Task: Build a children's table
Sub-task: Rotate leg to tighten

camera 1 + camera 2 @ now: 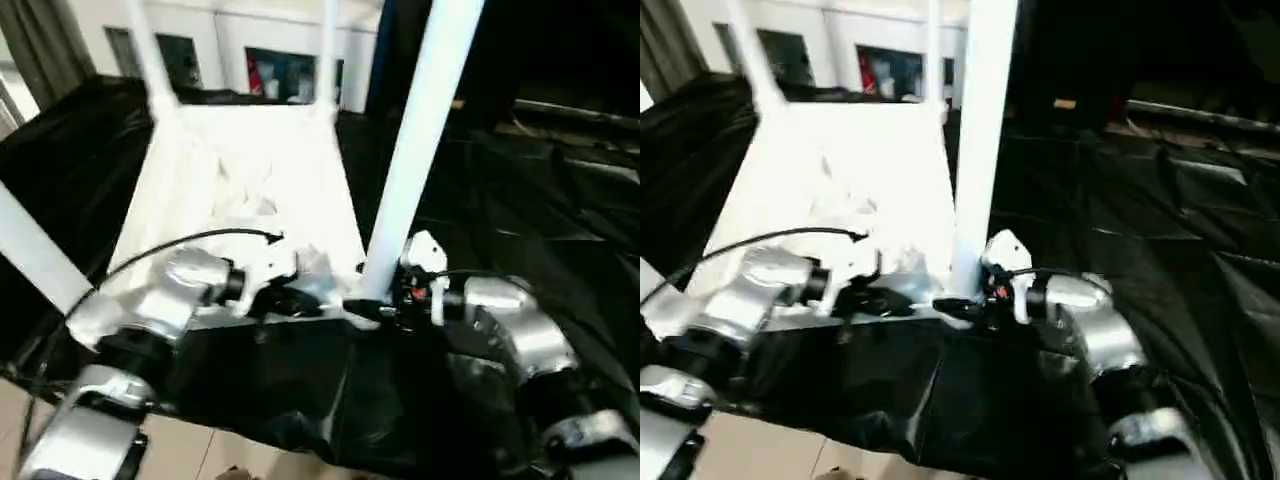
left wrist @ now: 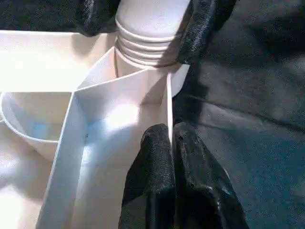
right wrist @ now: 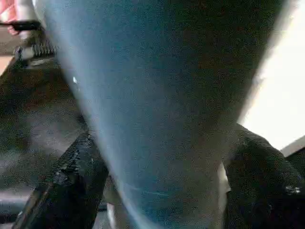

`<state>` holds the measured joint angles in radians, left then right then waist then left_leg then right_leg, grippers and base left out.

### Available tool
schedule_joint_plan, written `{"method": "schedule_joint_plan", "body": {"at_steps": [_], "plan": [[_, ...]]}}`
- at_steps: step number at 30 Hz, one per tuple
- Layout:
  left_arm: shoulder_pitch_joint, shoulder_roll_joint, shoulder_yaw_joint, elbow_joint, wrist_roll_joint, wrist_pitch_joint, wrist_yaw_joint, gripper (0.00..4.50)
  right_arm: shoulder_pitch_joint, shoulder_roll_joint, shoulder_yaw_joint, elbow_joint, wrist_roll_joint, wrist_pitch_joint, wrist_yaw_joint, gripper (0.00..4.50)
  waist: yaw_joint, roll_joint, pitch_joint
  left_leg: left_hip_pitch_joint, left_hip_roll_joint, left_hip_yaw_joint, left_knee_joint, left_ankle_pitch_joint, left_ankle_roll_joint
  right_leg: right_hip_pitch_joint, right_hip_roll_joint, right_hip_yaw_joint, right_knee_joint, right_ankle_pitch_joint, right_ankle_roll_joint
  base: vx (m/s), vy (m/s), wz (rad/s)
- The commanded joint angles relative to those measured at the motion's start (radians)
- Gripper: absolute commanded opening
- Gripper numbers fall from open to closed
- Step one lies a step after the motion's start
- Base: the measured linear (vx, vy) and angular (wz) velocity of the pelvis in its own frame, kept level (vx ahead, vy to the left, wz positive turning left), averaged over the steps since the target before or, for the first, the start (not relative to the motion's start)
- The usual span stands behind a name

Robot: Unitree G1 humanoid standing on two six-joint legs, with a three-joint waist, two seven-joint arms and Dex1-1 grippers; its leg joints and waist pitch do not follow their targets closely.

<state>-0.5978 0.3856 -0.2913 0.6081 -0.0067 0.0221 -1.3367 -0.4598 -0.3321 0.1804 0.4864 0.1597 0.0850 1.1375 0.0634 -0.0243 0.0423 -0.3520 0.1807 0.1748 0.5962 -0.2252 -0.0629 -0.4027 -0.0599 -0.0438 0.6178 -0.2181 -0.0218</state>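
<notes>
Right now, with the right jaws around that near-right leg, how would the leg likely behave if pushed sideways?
The leg is a long, smooth tube, so it would probably lever hard on its corner socket and tilt if not fully seated. It looks hollow plastic, likely light, and may slip within the right gripper.
</notes>
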Motion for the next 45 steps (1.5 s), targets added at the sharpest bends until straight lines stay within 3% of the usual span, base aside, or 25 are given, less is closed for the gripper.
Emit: {"method": "schedule_joint_plan", "body": {"at_steps": [1, 4, 7, 8, 11, 12, 15, 17, 19, 21, 22, 23, 24, 25, 26, 27, 28, 29, 33, 35, 37, 38, 42, 43, 45], "plan": [[0.019, -0.005, -0.037, -0.008, -0.010, 0.003, -0.046, 0.00, -0.014, -0.016, 0.015, 0.016, -0.002, -0.016, 0.019, 3.57, 0.005, -0.003, -0.059, 0.001, 0.056, -0.006, -0.054, 0.063, 0.169, 0.062, -0.086, 0.044, -0.032, 0.225, -0.329, 0.000, 0.000, 0.00], [0.020, -0.012, -0.036, -0.005, -0.009, 0.002, -0.045, 0.00, -0.012, -0.013, 0.008, 0.013, 0.009, -0.001, 0.019, 3.42, 0.009, 0.003, -0.058, 0.004, 0.060, -0.007, -0.058, 0.012, 0.135, 0.062, -0.087, 0.045, -0.039, 0.150, -0.319, 0.000, 0.000, 0.00], [0.020, -0.018, -0.036, -0.002, -0.011, 0.000, -0.045, 0.00, -0.006, -0.013, 0.004, 0.005, 0.017, 0.011, 0.030, 3.14, 0.009, 0.004, -0.057, 0.004, 0.060, -0.008, -0.059, -0.002, 0.118, 0.063, -0.086, 0.046, -0.039, 0.141, -0.318, 0.000, 0.000, 0.00], [0.019, -0.024, -0.039, 0.003, -0.010, -0.003, -0.043, 0.00, 0.006, -0.017, 0.006, -0.002, 0.014, 0.008, 0.041, 3.14, 0.008, 0.012, -0.057, 0.004, 0.058, -0.008, -0.058, -0.008, 0.111, 0.062, -0.085, 0.046, -0.040, 0.140, -0.317, 0.000, 0.000, 0.00], [0.017, -0.035, -0.038, 0.016, -0.003, -0.011, -0.029, 0.00, 0.027, -0.023, 0.012, -0.012, 0.010, -0.002, 0.039, 2.83, 0.009, 0.016, -0.058, 0.005, 0.058, -0.008, -0.057, -0.014, 0.102, 0.064, -0.084, 0.047, -0.040, 0.155, -0.319, 0.000, 0.000, 0.00], [0.016, -0.035, -0.037, 0.017, -0.002, -0.010, -0.026, 0.00, 0.028, -0.023, 0.011, -0.013, 0.010, -0.002, 0.038, 2.81, 0.010, 0.012, -0.059, 0.005, 0.057, -0.008, -0.057, -0.008, 0.103, 0.065, -0.083, 0.047, -0.039, 0.172, -0.318, 0.000, 0.000, 0.00], [0.003, -0.049, -0.028, 0.054, 0.025, -0.010, 0.047, 0.00, 0.051, -0.005, 0.005, -0.022, -0.009, 0.013, -0.035, 2.76, 0.012, 0.017, -0.059, 0.005, 0.056, -0.008, -0.057, -0.016, 0.101, 0.064, -0.082, 0.047, -0.041, 0.170, -0.315, 0.000, 0.000, 0.00], [-0.007, -0.070, -0.020, 0.077, 0.038, 0.001, 0.106, 0.00, 0.065, 0.021, -0.002, -0.004, -0.042, 0.018, -0.135, 2.74, 0.012, 0.015, -0.053, 0.006, 0.056, -0.008, -0.063, -0.061, 0.085, 0.063, -0.083, 0.047, -0.051, 0.092, -0.303, 0.000, 0.000, 0.00], [-0.017, -0.105, -0.011, 0.092, 0.042, 0.020, 0.162, 0.00, 0.074, 0.060, -0.016, 0.022, -0.065, 0.032, -0.242, 2.73, 0.007, 0.009, -0.043, 0.014, 0.054, -0.010, -0.073, -0.159, 0.035, 0.059, -0.088, 0.050, -0.076, -0.117, -0.262, -0.051, -0.004, 0.00], [-0.037, -0.158, -0.008, 0.116, 0.058, 0.040, 0.250, 0.00, 0.080, 0.122, -0.039, 0.047, -0.065, 0.064, -0.358, 2.73, 0.001, 0.010, -0.029, 0.021, 0.054, -0.014, -0.083, -0.240, 0.001, 0.050, -0.089, 0.052, -0.095, -0.318, -0.218, -0.026, -0.003, 0.01], [-0.047, -0.187, -0.011, 0.130, 0.071, 0.050, 0.298, 0.00, 0.078, 0.162, -0.052, 0.061, -0.068, 0.080, -0.434, 2.72, -0.007, -0.006, -0.028, 0.028, 0.051, -0.018, -0.085, -0.286, -0.014, 0.047, -0.091, 0.050, -0.108, -0.447, -0.176, -0.051, -0.007, 0.02], [-0.054, -0.204, -0.011, 0.138, 0.077, 0.057, 0.326, 0.00, 0.075, 0.185, -0.059, 0.069, -0.071, 0.086, -0.478, 2.72, -0.007, 0.000, -0.029, 0.028, 0.052, -0.023, -0.087, -0.289, -0.020, 0.046, -0.093, 0.051, -0.107, -0.475, -0.162, 0.000, 0.000, 0.00], [-0.063, -0.231, -0.011, 0.150, 0.082, 0.070, 0.366, 0.00, 0.068, 0.219, -0.067, 0.082, -0.076, 0.097, -0.541, 2.72, -0.012, 0.003, -0.033, 0.025, 0.054, -0.026, -0.091, -0.277, -0.022, 0.045, -0.095, 0.053, -0.112, -0.483, -0.136, 0.000, 0.000, 0.00], [-0.074, -0.271, -0.008, 0.163, 0.087, 0.084, 0.424, 0.00, 0.057, 0.267, -0.075, 0.094, -0.079, 0.114, -0.619, 2.72, -0.016, -0.012, -0.034, 0.021, 0.053, -0.025, -0.092, -0.263, -0.019, 0.048, -0.092, 0.051, -0.112, -0.474, -0.130, -0.055, 0.004, -0.02], [-0.074, -0.271, -0.008, 0.163, 0.087, 0.084, 0.424, 0.00, 0.057, 0.267, -0.075, 0.094, -0.079, 0.114, -0.620, 2.72, -0.014, -0.003, -0.036, 0.022, 0.053, -0.026, -0.094, -0.235, -0.016, 0.047, -0.092, 0.052, -0.109, -0.435, -0.132, 0.000, 0.000, 0.00], [-0.078, -0.286, -0.009, 0.167, 0.089, 0.091, 0.442, 0.00, 0.052, 0.285, -0.076, 0.097, -0.080, 0.118, -0.645, 2.72, -0.014, -0.001, -0.035, 0.023, 0.053, -0.025, -0.094, -0.236, -0.014, 0.045, -0.092, 0.052, -0.110, -0.422, -0.135, 0.000, 0.000, 0.00], [-0.080, -0.306, -0.014, 0.166, 0.092, 0.097, 0.460, 0.00, 0.047, 0.310, -0.071, 0.095, -0.085, 0.119, -0.670, 2.72, -0.016, -0.010, -0.035, 0.020, 0.055, -0.024, -0.095, -0.235, -0.010, 0.046, -0.091, 0.052, -0.110, -0.396, -0.142, 0.000, 0.000, 0.00], [-0.080, -0.312, -0.015, 0.164, 0.093, 0.099, 0.465, 0.00, 0.045, 0.317, -0.068, 0.096, -0.088, 0.117, -0.676, 2.72, -0.016, -0.011, -0.036, 0.017, 0.055, -0.024, -0.095, -0.226, -0.008, 0.048, -0.091, 0.053, -0.107, -0.379, -0.144, 0.000, 0.000, 0.00], [-0.079, -0.323, -0.011, 0.158, 0.098, 0.097, 0.471, 0.00, 0.035, 0.341, -0.049, 0.087, -0.099, 0.102, -0.671, 2.72, -0.019, -0.009, -0.038, 0.016, 0.052, -0.021, -0.093, -0.214, 0.007, 0.049, -0.090, 0.056, -0.101, -0.302, -0.164, 0.000, 0.000, 0.00], [-0.077, -0.317, -0.011, 0.157, 0.100, 0.091, 0.463, 0.00, 0.034, 0.338, -0.049, 0.081, -0.096, 0.096, -0.654, 2.72, -0.021, -0.009, -0.038, 0.015, 0.052, -0.020, -0.093, -0.210, 0.014, 0.050, -0.091, 0.057, -0.101, -0.294, -0.169, 0.000, 0.000, 0.00], [-0.069, -0.294, -0.008, 0.148, 0.096, 0.080, 0.430, 0.00, 0.033, 0.325, -0.066, 0.071, -0.071, 0.094, -0.615, 3.42, -0.022, -0.008, -0.038, 0.014, 0.052, -0.020, -0.093, -0.216, 0.019, 0.051, -0.092, 0.057, -0.103, -0.307, -0.169, 0.000, 0.000, 0.00], [-0.063, -0.277, -0.009, 0.139, 0.091, 0.071, 0.402, 0.00, 0.032, 0.309, -0.065, 0.062, -0.060, 0.103, -0.590, 3.42, -0.020, 0.000, -0.039, 0.013, 0.052, -0.022, -0.093, -0.207, 0.018, 0.052, -0.093, 0.057, -0.101, -0.299, -0.172, 0.000, 0.000, 0.00], [-0.047, -0.234, -0.012, 0.113, 0.077, 0.064, 0.330, 0.00, 0.033, 0.255, -0.048, 0.035, -0.057, 0.106, -0.504, 3.54, -0.022, -0.003, -0.040, 0.011, 0.054, -0.020, -0.092, -0.199, 0.031, 0.054, -0.092, 0.056, -0.100, -0.269, -0.182, 0.000, 0.000, 0.00], [-0.033, -0.202, -0.015, 0.095, 0.062, 0.052, 0.262, 0.00, 0.039, 0.198, -0.025, 0.012, -0.060, 0.078, -0.409, 3.54, -0.021, 0.017, -0.041, 0.010, 0.054, -0.022, -0.092, -0.184, 0.030, 0.055, -0.093, 0.057, -0.097, -0.246, -0.189, 0.000, 0.000, 0.00], [-0.024, -0.178, -0.019, 0.080, 0.050, 0.049, 0.210, 0.00, 0.045, 0.152, -0.014, -0.012, -0.051, 0.063, -0.331, 3.54, -0.025, 0.007, -0.044, 0.005, 0.054, -0.020, -0.088, -0.168, 0.042, 0.065, -0.090, 0.054, -0.091, -0.186, -0.207, 0.000, 0.000, 0.00]]}}
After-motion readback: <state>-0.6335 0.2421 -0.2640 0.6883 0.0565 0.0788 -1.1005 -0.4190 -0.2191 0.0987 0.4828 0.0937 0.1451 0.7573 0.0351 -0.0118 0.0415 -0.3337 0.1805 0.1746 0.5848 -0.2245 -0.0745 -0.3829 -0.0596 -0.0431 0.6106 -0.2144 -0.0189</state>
